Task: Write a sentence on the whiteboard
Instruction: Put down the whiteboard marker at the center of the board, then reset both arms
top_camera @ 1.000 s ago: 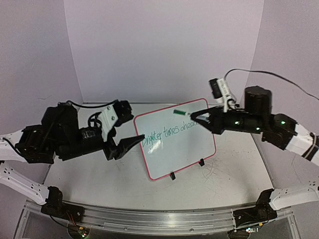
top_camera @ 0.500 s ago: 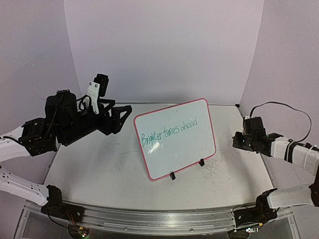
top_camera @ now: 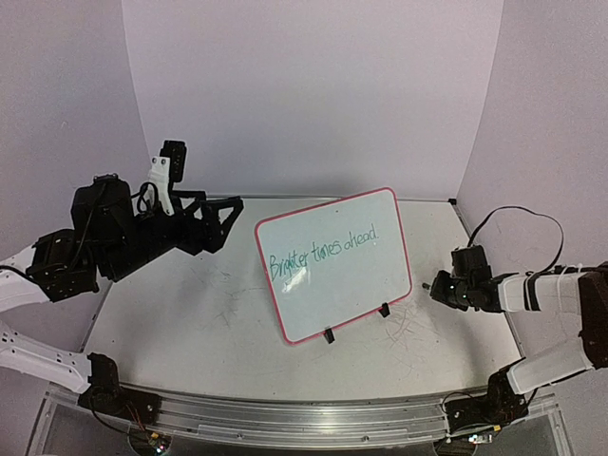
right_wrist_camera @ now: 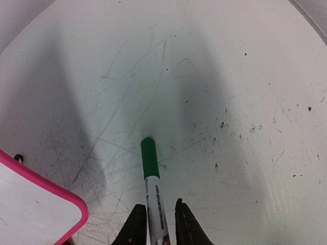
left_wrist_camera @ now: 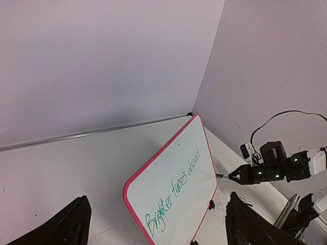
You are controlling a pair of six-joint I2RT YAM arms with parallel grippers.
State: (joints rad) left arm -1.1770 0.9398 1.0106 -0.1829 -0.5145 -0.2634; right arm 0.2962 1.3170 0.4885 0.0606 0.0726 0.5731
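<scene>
Scuffed table (top_camera: 228,323) | whiteboard (top_camera: 347,296) sentence (top_camera: 323,251): "Brighter times ahead" | marker (right_wrist_camera: 153,196) print unreadable

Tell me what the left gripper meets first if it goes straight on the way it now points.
Most likely the back wall: in the left wrist view it stands straight ahead of the open left gripper, with nothing visible between them. The depth is unclear.
</scene>
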